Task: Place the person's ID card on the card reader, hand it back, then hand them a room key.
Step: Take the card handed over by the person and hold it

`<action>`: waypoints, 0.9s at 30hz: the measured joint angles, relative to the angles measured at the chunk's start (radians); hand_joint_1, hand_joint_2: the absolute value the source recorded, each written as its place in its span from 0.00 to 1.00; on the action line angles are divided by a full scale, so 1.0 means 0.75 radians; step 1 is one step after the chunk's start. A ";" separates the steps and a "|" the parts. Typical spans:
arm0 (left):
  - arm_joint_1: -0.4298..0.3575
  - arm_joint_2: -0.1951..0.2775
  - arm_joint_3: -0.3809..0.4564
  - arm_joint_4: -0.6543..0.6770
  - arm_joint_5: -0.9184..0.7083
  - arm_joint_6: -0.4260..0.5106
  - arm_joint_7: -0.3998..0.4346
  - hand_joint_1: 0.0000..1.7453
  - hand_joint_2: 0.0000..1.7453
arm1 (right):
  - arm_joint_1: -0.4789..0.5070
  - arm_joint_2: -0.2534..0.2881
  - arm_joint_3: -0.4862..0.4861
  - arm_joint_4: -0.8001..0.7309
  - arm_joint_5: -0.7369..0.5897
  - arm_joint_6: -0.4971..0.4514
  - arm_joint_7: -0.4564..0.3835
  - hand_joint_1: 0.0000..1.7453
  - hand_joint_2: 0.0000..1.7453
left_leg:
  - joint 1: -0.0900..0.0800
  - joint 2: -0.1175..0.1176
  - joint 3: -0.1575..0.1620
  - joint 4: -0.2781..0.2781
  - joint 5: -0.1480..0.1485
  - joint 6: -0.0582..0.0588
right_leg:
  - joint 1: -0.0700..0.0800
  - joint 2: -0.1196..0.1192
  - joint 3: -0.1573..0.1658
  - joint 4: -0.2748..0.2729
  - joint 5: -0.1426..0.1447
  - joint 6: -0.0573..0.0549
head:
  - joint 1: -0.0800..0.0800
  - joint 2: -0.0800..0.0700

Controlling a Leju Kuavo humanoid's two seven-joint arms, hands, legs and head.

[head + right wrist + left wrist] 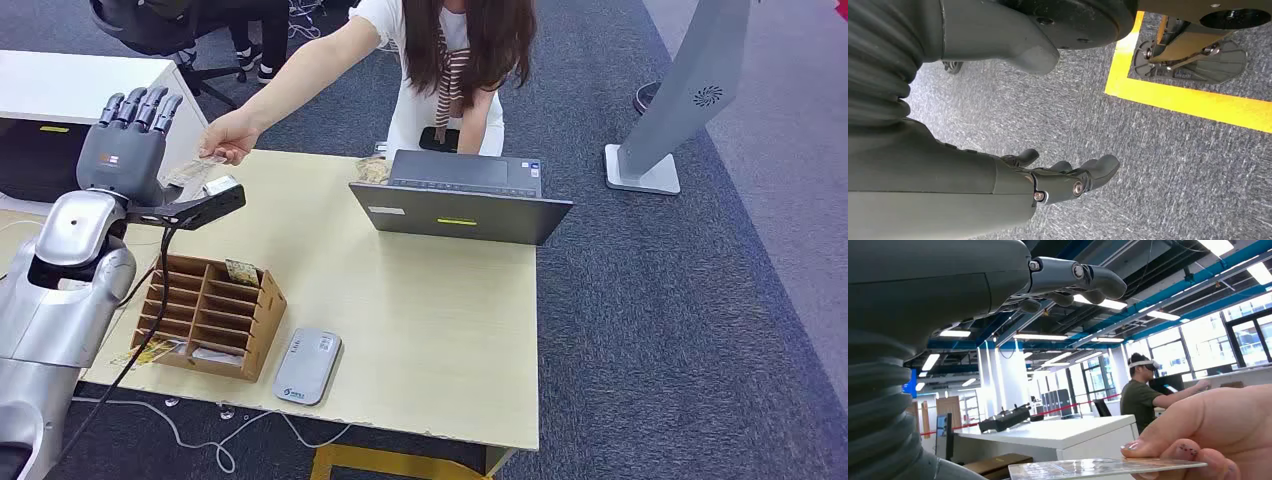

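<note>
My left hand (125, 145) is raised over the table's far left corner, fingers straight and apart. A person leans over the table and their hand (228, 138) holds the ID card (195, 170) right beside my palm. In the left wrist view the person's fingers (1208, 435) pinch the thin card (1103, 467), which lies below my spread fingers (1083, 280); I see no grip of mine on it. The grey card reader (307, 365) lies flat near the table's front edge. My right hand (1063, 180) hangs over the carpet, loosely open and holding nothing.
A wooden slotted organizer (210, 315) with cards in it stands left of the reader. An open laptop (460, 200) sits at the table's far side. A black wrist camera bracket (200, 207) juts toward the table. A yellow floor line (1188, 100) runs below the right hand.
</note>
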 joint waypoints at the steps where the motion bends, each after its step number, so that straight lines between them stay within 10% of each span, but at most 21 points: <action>1: 0.000 0.002 -0.001 0.001 0.000 0.000 0.000 1.00 1.00 | 0.000 0.000 0.002 0.000 0.000 0.000 0.000 0.00 1.00 | 0.000 0.000 0.000 0.000 0.000 0.000 | 0.000 0.000 0.000 0.000 0.000 0.000 | 0.000 0.000; 27: 0.028 0.026 -0.042 -0.017 0.055 0.000 -0.046 1.00 1.00 | 0.000 0.001 0.015 0.006 0.002 0.008 -0.014 0.00 1.00 | 0.000 0.000 0.000 0.000 0.000 0.000 | 0.000 0.000 0.000 0.000 0.000 0.000 | 0.000 0.000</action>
